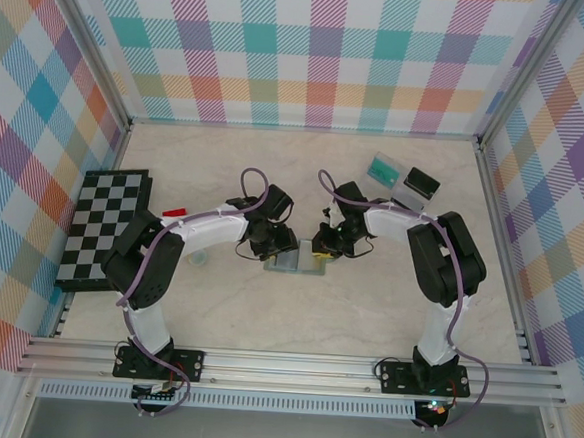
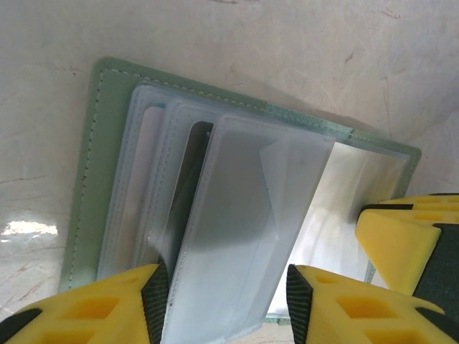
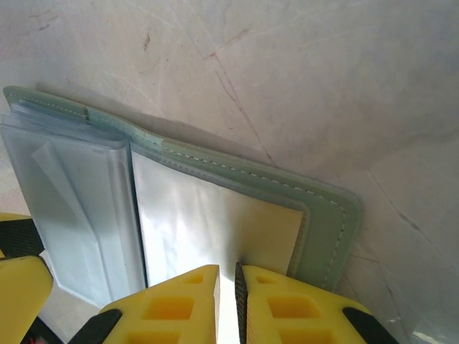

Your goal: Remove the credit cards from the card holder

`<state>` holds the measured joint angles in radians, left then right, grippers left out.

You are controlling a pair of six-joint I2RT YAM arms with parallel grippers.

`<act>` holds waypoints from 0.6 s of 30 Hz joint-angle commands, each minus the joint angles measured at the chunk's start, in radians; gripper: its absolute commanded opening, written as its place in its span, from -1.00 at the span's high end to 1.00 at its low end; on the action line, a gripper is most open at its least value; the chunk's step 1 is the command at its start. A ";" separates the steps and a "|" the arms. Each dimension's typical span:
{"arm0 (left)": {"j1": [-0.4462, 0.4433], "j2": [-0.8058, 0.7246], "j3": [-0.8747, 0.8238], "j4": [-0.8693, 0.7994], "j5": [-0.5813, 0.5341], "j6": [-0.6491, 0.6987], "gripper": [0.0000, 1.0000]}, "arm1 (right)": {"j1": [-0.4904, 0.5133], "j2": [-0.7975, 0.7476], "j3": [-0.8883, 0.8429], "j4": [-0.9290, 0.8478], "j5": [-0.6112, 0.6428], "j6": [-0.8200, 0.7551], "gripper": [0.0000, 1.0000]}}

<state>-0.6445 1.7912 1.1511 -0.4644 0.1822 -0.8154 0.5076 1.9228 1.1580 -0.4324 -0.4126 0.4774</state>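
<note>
Card holder [image 1: 297, 262]: opened flat at mid-table [image 1: 265, 317], between the two grippers. Long axis left to right across the table; spine near to far. Stitched outer edges toward either side.

Clear sleeves [image 2: 244, 215]: fanned up from the spine over the left panel, free ends toward the left wrist camera.

Left gripper [image 2: 222, 301]: jaws apart, astride the topmost sleeve. Pressing on it or not: cannot tell.

Right gripper [image 3: 227, 287]: jaws nearly together, over the middle of the right panel.

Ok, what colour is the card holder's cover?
The card holder is pale grey-green, light stitching; best in left wrist view.
</note>
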 commanded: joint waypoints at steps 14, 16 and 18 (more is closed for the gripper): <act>0.008 -0.075 -0.023 0.149 0.166 0.004 0.19 | 0.005 0.004 -0.031 0.038 -0.043 0.009 0.69; 0.008 -0.074 -0.035 0.177 0.180 -0.016 0.20 | 0.004 -0.023 -0.041 0.047 -0.045 0.005 0.69; 0.008 -0.079 -0.065 0.263 0.188 -0.052 0.20 | 0.000 -0.051 -0.050 0.058 -0.061 -0.006 0.68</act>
<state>-0.6426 1.7409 1.1263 -0.3004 0.3256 -0.8207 0.5076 1.9144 1.1328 -0.3843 -0.4477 0.4820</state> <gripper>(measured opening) 0.400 0.158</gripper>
